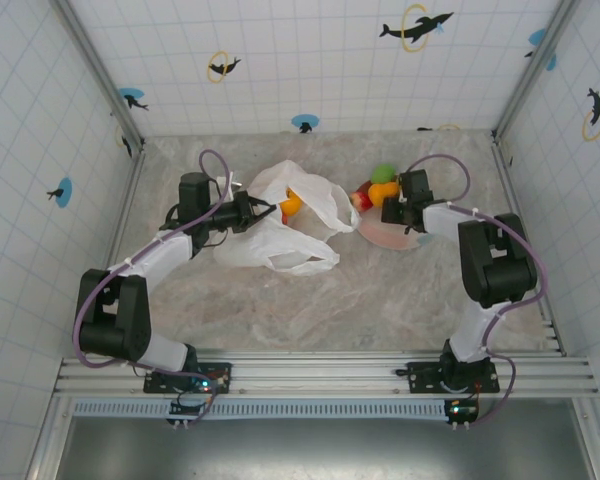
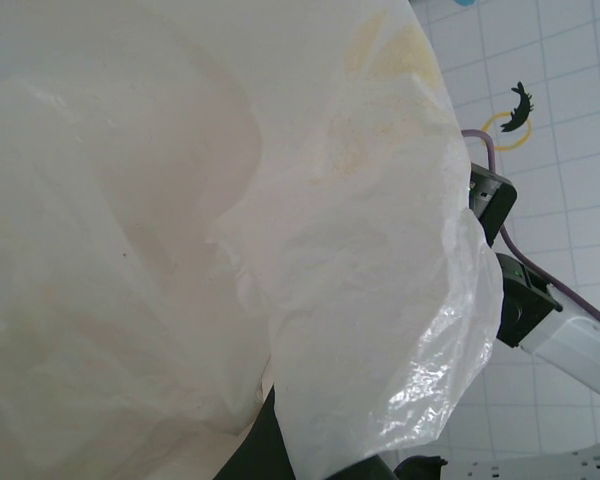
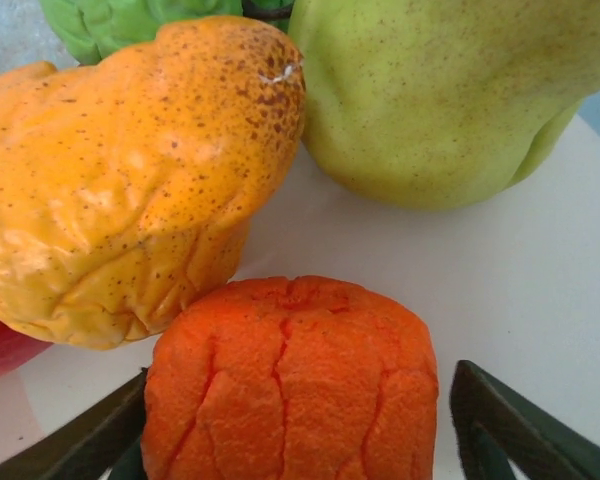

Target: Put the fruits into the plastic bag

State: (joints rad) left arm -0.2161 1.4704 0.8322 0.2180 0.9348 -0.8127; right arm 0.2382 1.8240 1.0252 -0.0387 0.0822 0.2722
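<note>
One yellow fruit [image 1: 292, 205] inside plastic bag [image 1: 280, 250], frame centre-left; several fruits [image 1: 380, 190] left on plate [image 1: 390, 238], centre-right. Left gripper [image 1: 248, 212] clenched on plastic bag rim. Right gripper [image 3: 295, 450] spread around orange [image 3: 290, 350], lower frame, not yet pinching.

Thin translucent plastic bag [image 2: 360, 300] seen crinkled with a glossy sheen, orange fruit [image 3: 290, 390] matt and cracked, yellow-orange fruit [image 3: 120, 190] wrinkled and brown-speckled, green-yellow pear [image 3: 440, 90] smooth and finely dotted, plate [image 3: 510, 260] smooth white, fingers [image 3: 510, 430] dark matt plastic, bench [image 1: 310, 310] marbled, stone-like
</note>
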